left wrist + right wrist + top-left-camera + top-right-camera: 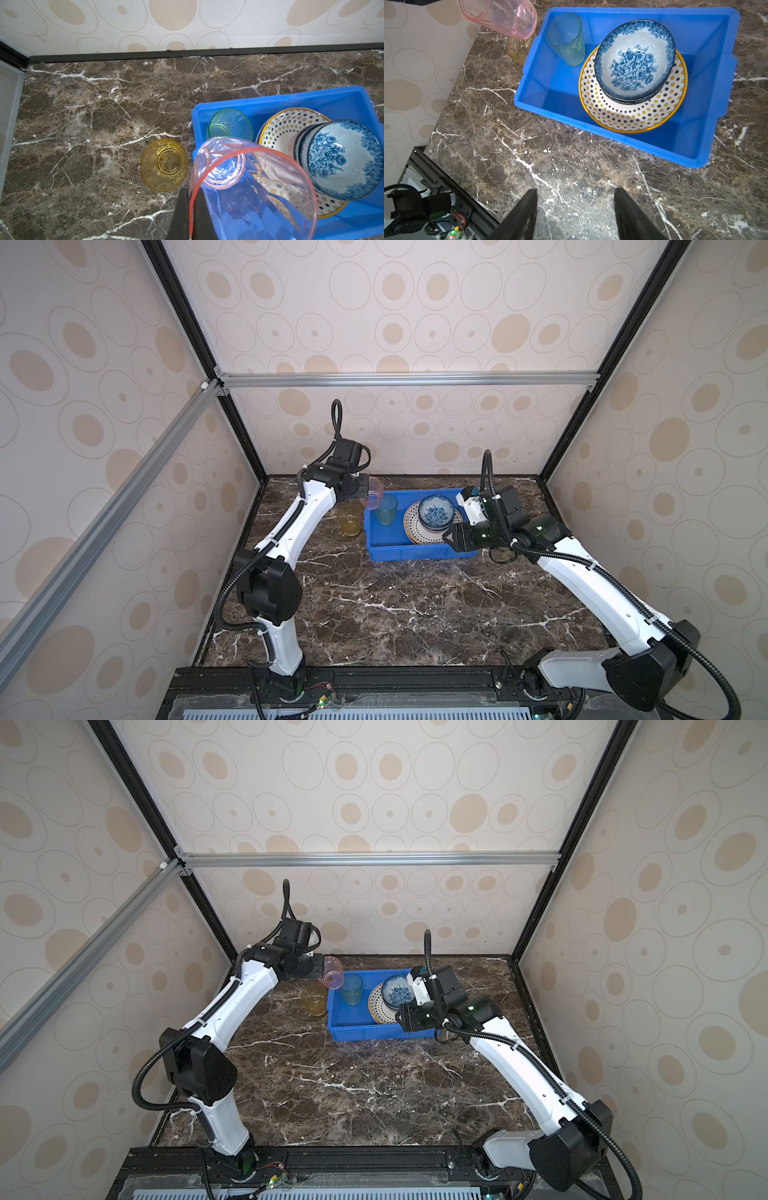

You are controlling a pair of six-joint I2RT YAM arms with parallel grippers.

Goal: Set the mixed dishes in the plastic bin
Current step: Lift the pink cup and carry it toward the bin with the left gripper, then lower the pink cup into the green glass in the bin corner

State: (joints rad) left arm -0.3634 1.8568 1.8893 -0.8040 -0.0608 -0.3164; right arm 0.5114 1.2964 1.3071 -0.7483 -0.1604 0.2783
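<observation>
The blue plastic bin [415, 551] [550, 99] stands at the back of the marble table. Inside it a green tumbler [386, 510] [566, 39] stands upright. Beside that, a blue-white floral bowl [435, 510] [633, 60] rests on another bowl, on a dotted yellow-rimmed plate [623, 116] [291, 122]. My left gripper [190, 193] is shut on the rim of a pink tumbler [249, 187] [374, 493], held tilted above the bin's far left corner. An amber tumbler [350, 520] [164, 164] stands on the table just left of the bin. My right gripper [575, 193] hovers open and empty near the bin's front right corner.
Patterned walls with black frame posts enclose the table [415, 614] on three sides, with the back wall close behind the bin. The right arm's wrist [498, 510] sits beside the bin's right wall. A black rail with cables [374, 684] runs along the table's front edge.
</observation>
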